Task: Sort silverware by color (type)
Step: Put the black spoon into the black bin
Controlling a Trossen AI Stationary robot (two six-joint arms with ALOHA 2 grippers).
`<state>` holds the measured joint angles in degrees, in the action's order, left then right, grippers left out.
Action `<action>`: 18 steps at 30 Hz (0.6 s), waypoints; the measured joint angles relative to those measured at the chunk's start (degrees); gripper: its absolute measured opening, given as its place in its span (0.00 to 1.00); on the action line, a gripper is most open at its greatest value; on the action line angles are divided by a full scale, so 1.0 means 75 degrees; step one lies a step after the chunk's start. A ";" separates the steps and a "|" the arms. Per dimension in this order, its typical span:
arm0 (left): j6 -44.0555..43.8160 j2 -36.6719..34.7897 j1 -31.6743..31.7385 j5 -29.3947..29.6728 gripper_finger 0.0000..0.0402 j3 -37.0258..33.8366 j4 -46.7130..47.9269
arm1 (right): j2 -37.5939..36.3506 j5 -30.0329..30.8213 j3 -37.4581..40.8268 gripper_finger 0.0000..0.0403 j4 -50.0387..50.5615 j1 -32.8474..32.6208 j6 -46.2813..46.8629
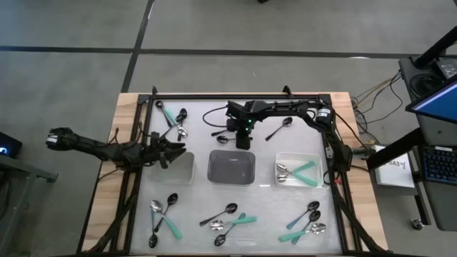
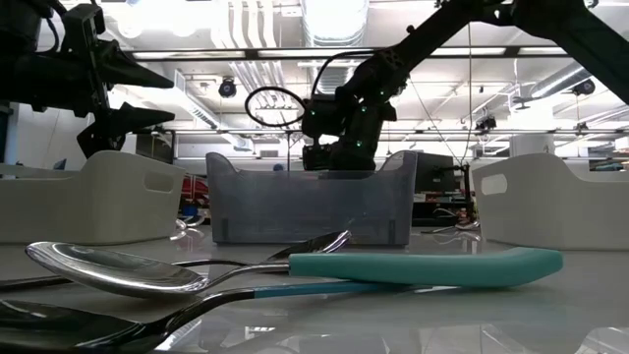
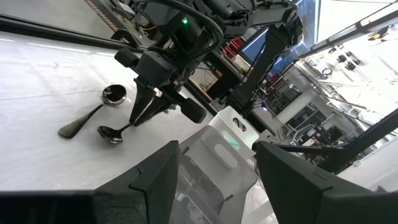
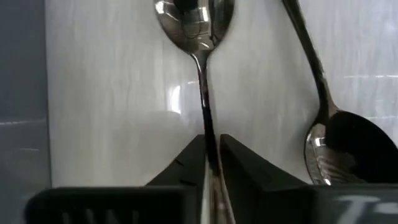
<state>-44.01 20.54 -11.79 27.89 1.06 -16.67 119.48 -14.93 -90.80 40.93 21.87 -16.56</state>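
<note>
My right gripper [image 1: 242, 140] stands at the far middle of the table, just beyond the grey tray [image 1: 230, 178], shut on a dark shiny spoon [image 4: 194, 18]. A second dark spoon [image 4: 339, 146] lies on the table close beside it. A black spoon [image 1: 280, 128] lies to the right of the gripper. My left gripper [image 1: 175, 150] hovers open and level over the left white tray [image 1: 187, 171], holding nothing. The right white tray [image 1: 314, 158] holds silver and mint-green spoons. My right gripper pinches the spoon's thin handle [image 4: 208, 144] between its two fingers [image 3: 142, 111], and the bowl [image 3: 111, 134] sticks out beyond them. The fingers slant steeply down from above and lie along the handle. The handle tilts up into the fingers with the bowl low at the table; whether the bowl touches, I cannot tell.
Mixed black, silver and mint spoons lie in groups along the near side [image 1: 164, 214], [image 1: 228, 220], [image 1: 307, 223] and at the far left [image 1: 175, 121]. A black frame rail [image 1: 214, 96] and a cable loop [image 1: 214, 114] run along the far edge.
</note>
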 joint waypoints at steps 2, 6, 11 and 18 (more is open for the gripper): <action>0.0000 0.0001 0.0000 -0.0002 0.49 0.0000 0.0003 | -0.0001 0.0020 0.0002 0.04 -0.0006 0.0000 -0.0001; 0.0000 0.0000 -0.0002 0.0000 0.49 -0.0001 0.0003 | -0.0024 0.0016 0.0006 0.03 0.0008 -0.0003 0.0007; 0.0000 0.0002 -0.0003 -0.0002 0.49 -0.0003 0.0000 | -0.0235 -0.0009 0.0042 0.03 0.0121 -0.0016 0.0108; 0.0000 0.0000 -0.0002 -0.0001 0.49 -0.0001 0.0003 | -0.0906 0.0003 0.0012 0.02 -0.0007 -0.0012 0.0211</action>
<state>-44.01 20.54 -11.81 27.88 1.05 -16.64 112.69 -14.91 -90.71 40.88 21.78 -14.98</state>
